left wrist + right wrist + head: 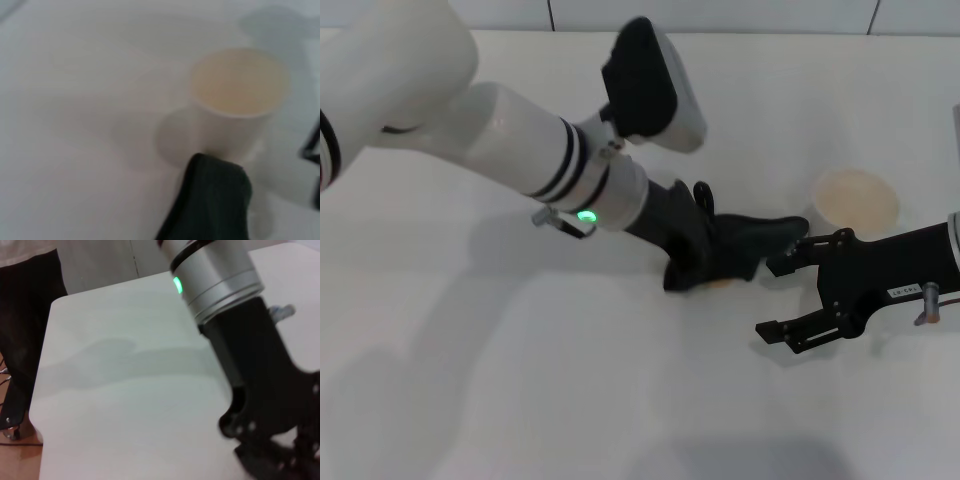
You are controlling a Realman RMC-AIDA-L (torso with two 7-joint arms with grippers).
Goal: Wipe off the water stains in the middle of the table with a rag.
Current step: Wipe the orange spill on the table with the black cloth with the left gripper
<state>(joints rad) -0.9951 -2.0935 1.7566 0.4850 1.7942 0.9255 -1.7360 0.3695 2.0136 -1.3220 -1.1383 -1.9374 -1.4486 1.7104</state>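
My left gripper (688,258) is down on the white table (520,380) at its middle, shut on the dark rag (756,238). The rag lies pressed on the surface and stretches toward the right. Only a thin orange sliver of the water stains (722,283) shows at the rag's near edge; the rest is covered. The rag's tip (212,200) also shows in the left wrist view, touching the foot of the cup. My right gripper (769,298) is open and empty, just right of the rag, low over the table. The right wrist view shows the left gripper (260,385).
A pale translucent cup (856,200) stands upright right of the rag, behind my right gripper; it also shows in the left wrist view (237,100). The table's far corner and edge (50,305) show in the right wrist view, with floor beyond.
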